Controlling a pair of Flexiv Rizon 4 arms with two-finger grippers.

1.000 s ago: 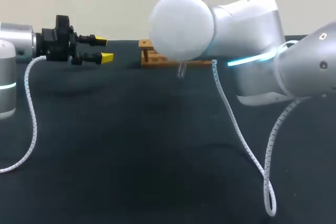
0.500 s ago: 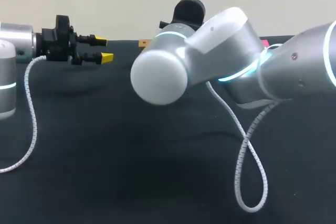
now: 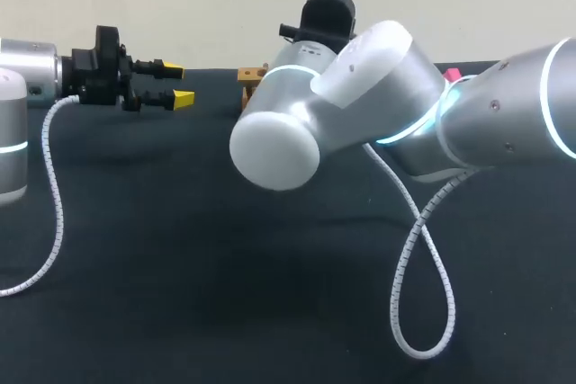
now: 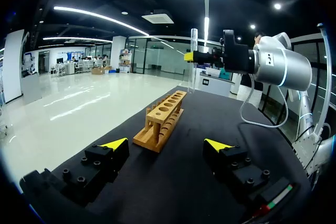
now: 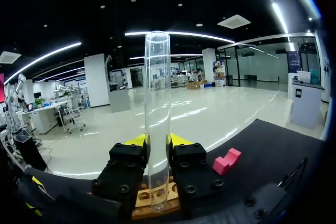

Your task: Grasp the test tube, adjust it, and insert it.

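Right wrist view: dark table (image 5: 278, 140), wooden rack (image 5: 142, 199) under my right claw (image 5: 158, 142), clamped on clear upright test tube (image 5: 157, 77); left claw (image 4: 166, 144) apart.

Even soft light; faint shadows on dark table (image 3: 180, 312); sheen on right arm (image 3: 504, 105).

My right arm has rolled over

One second ago the round cap of my right arm (image 3: 360, 87) stood high in front of the wooden rack (image 3: 253, 75), and the end of the test tube (image 5: 157, 119) showed under it. Since then the arm has rolled: the cap is now lower and nearer to me, the black wrist has come up above it, and the grey cable (image 3: 421, 263) hangs in a wider loop. In the last half second more of the rack's left end became uncovered.
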